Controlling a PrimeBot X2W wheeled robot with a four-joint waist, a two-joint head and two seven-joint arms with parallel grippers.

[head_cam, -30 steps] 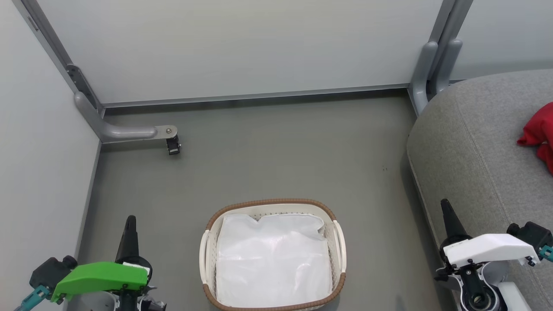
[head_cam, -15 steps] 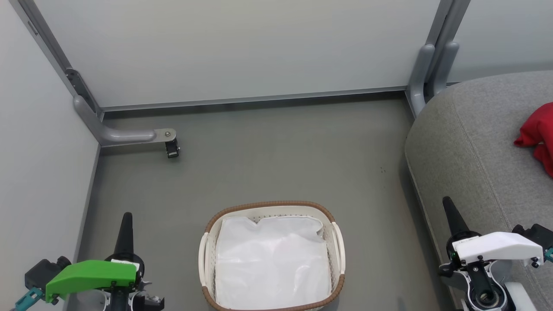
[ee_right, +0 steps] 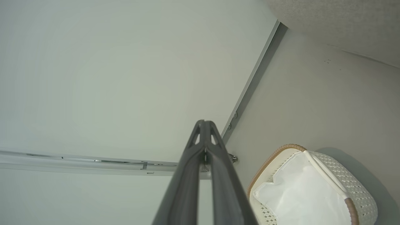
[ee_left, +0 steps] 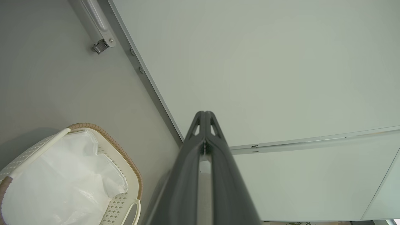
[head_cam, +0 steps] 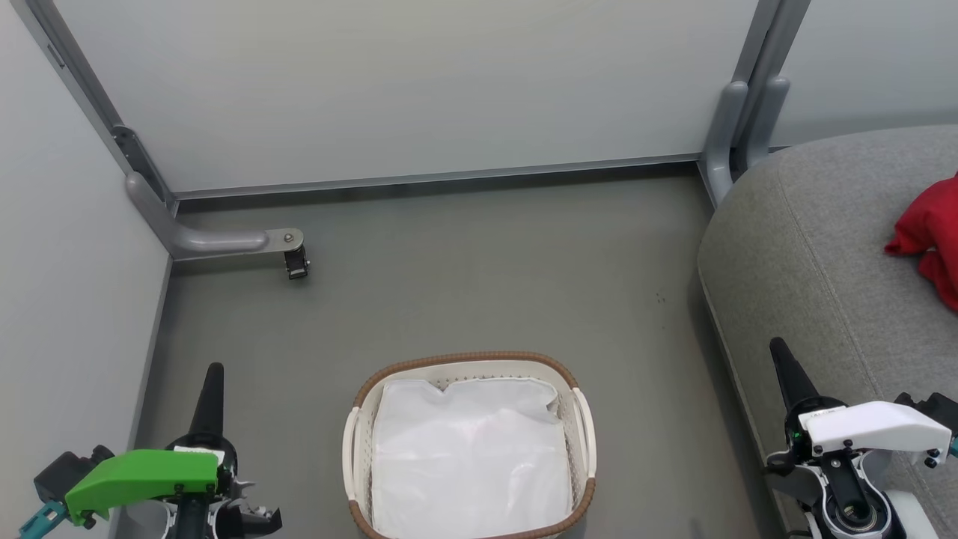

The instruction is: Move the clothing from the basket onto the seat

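- Red clothing lies on the grey seat, by its right edge.
- Basket stands on the floor, white liner inside.
- Left gripper and right gripper flank the basket, both clenched tight, grasping nothing.

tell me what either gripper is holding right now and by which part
Nothing: the left gripper and the right gripper are both shut and empty.
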